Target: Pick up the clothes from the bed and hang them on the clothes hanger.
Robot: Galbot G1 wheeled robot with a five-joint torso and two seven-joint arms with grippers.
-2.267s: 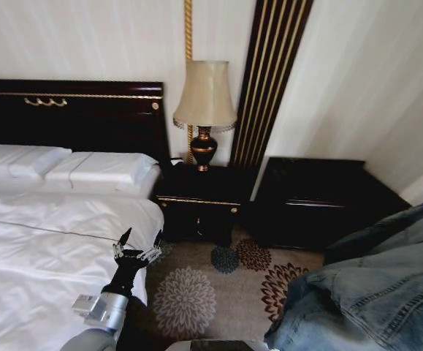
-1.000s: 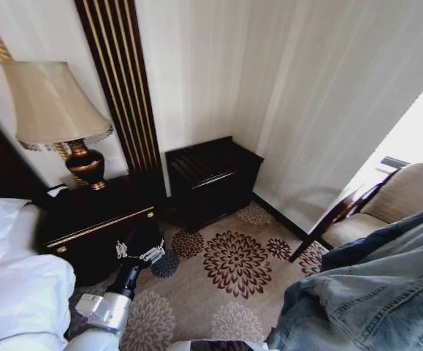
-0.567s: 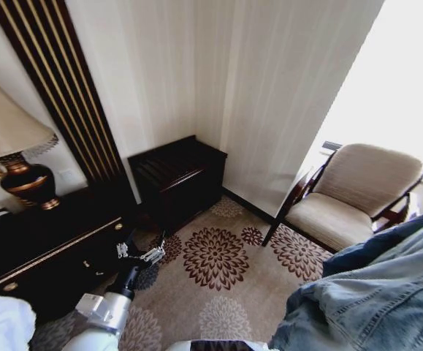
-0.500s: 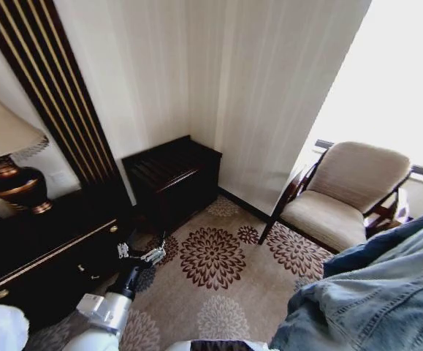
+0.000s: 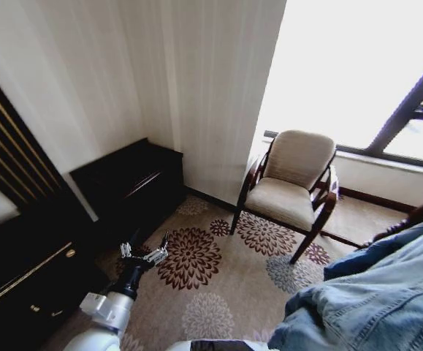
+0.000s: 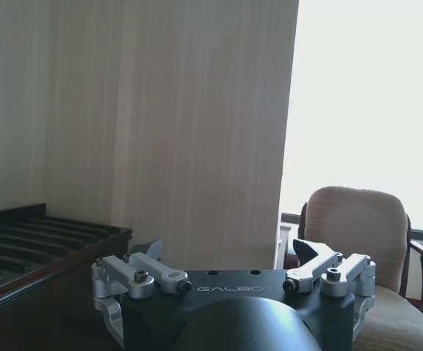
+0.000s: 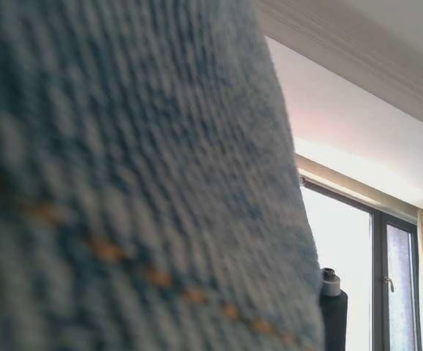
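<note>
Denim jacket [image 5: 372,292] fills the head view's lower right, bunched and raised off the floor, presumably carried by the right arm; the right gripper is hidden under cloth, so its fingers cannot be judged. Fabric is light-blue, washed, with orange stitching close against the right wrist camera. Left gripper [image 5: 144,252] hangs low over the floral carpet [image 5: 226,292], fingers spread and empty. Padded wooden armchair [image 5: 290,183] stands by the window.

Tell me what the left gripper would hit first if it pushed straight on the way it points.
Likely the plain wall beside the dark cabinet: the open left gripper faces it, with the armchair off to the right, though depth is unclear.
</note>
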